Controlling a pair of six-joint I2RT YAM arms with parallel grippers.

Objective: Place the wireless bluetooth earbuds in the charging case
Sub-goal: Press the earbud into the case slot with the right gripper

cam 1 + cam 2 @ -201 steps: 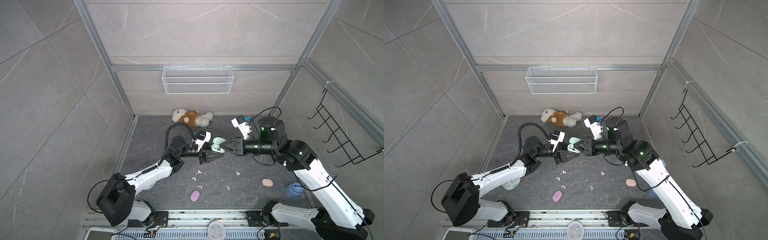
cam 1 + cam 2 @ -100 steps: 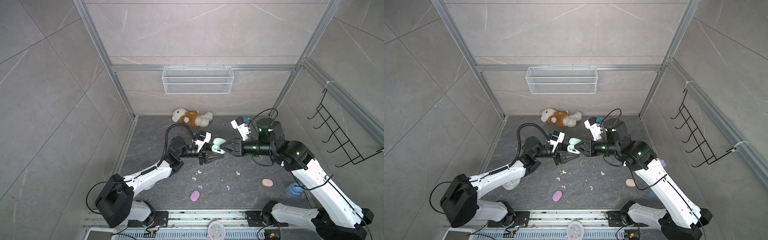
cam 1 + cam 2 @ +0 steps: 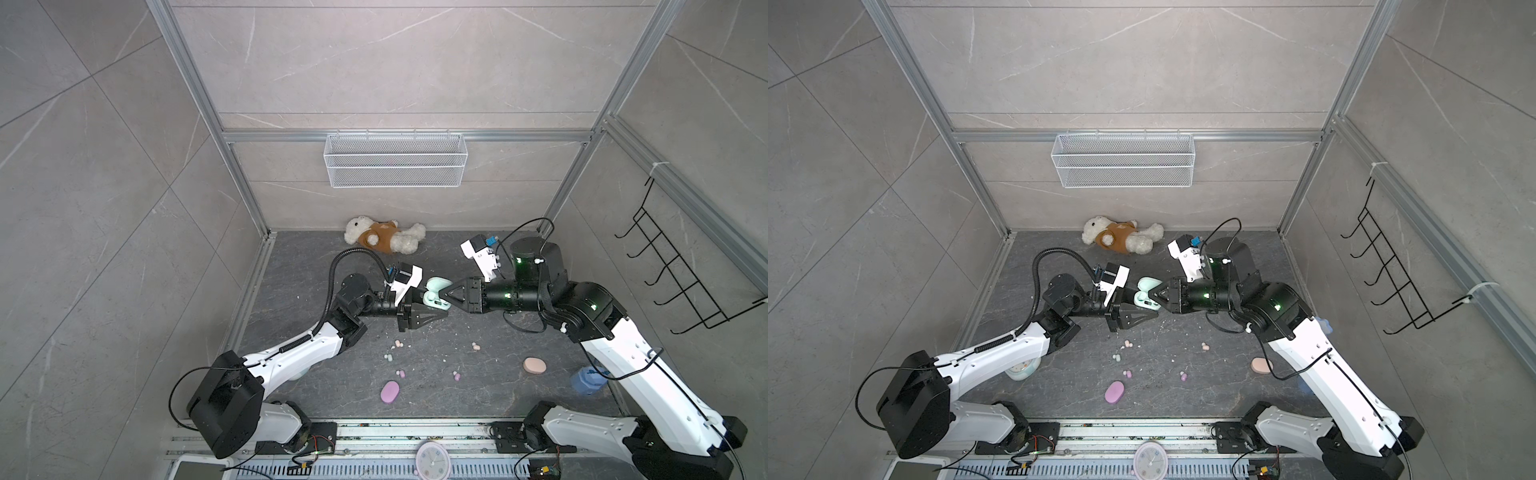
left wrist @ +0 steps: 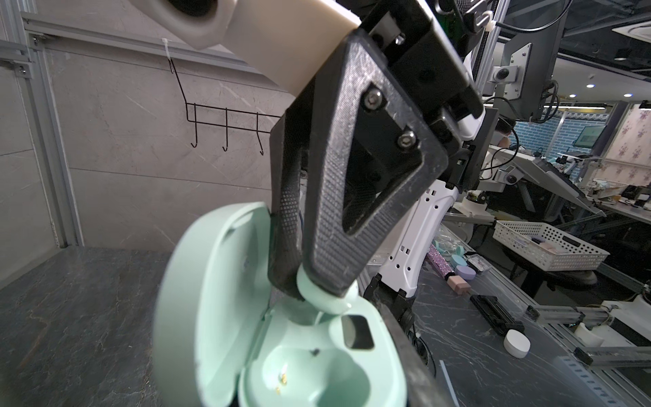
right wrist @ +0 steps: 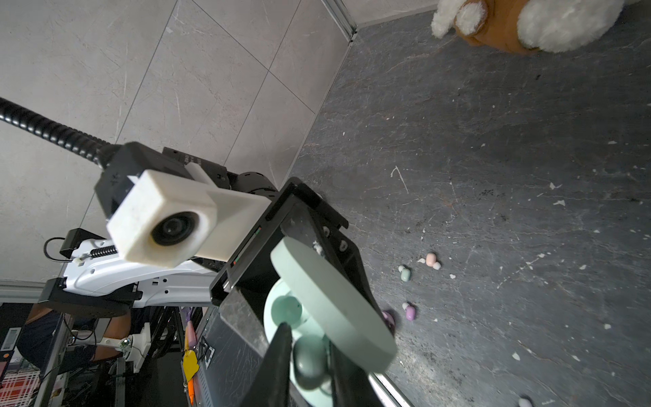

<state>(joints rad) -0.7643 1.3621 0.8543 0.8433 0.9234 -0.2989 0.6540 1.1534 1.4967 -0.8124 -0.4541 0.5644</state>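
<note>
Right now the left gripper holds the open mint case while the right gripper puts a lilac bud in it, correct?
Not lilac: the bud in the right gripper is mint green, as the left wrist view shows. The left gripper does hold the open mint case.

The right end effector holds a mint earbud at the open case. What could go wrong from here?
The mint earbud sits only at the socket mouth of the mint case, pinched by the right end effector; released now, it may slip out.
One finger stands right beside the open lid; pulling back could swing it shut or twist the case in the left end effector.
</note>
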